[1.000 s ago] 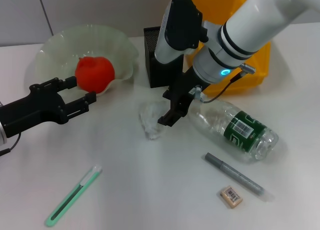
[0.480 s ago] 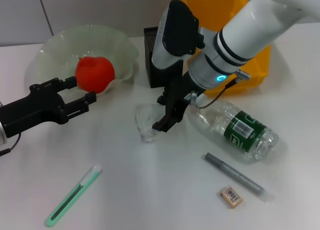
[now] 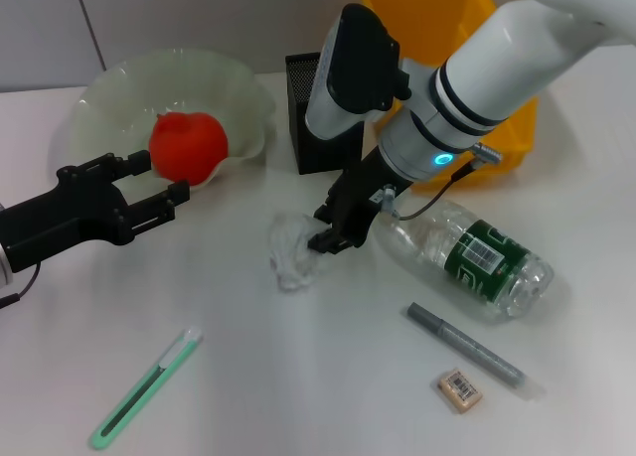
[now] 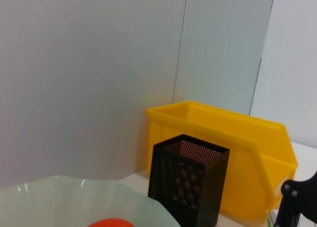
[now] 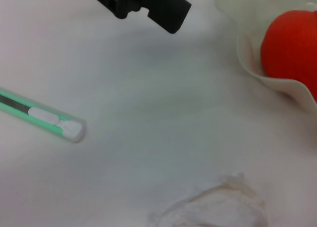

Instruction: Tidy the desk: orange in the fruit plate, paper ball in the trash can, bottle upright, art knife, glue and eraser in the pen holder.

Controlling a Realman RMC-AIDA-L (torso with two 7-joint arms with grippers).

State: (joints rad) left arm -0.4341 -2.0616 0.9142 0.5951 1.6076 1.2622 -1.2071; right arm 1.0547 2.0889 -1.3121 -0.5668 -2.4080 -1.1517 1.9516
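- Right tool [image 3: 333, 228]: low over the table [image 3: 298, 377] at mid-scene. The paper ball [image 3: 294, 249] lies just beside its tips at about 8 o'clock in the head view; whether they touch I cannot tell. The fingers appear parted and hold nothing.
- Judgement: the right arm is plainly the nearer one and the ball is the item in hand; the next move calls for a short shift toward 8 o'clock to straddle it.
- Left tool [image 3: 149, 193]: well apart at 9 o'clock from the ball, fingers spread and empty, just short of the fruit plate [image 3: 109, 98], which already carries the orange [image 3: 189, 145].
- Trash can [image 3: 447, 19]: yellow bin at about 1 o'clock from the ball, to the right of the pen holder [image 3: 308, 128].
- Paper ball: a small crumpled white wad, irregular, no clear long axis, resting on the table; it should crush readily under a pinch.
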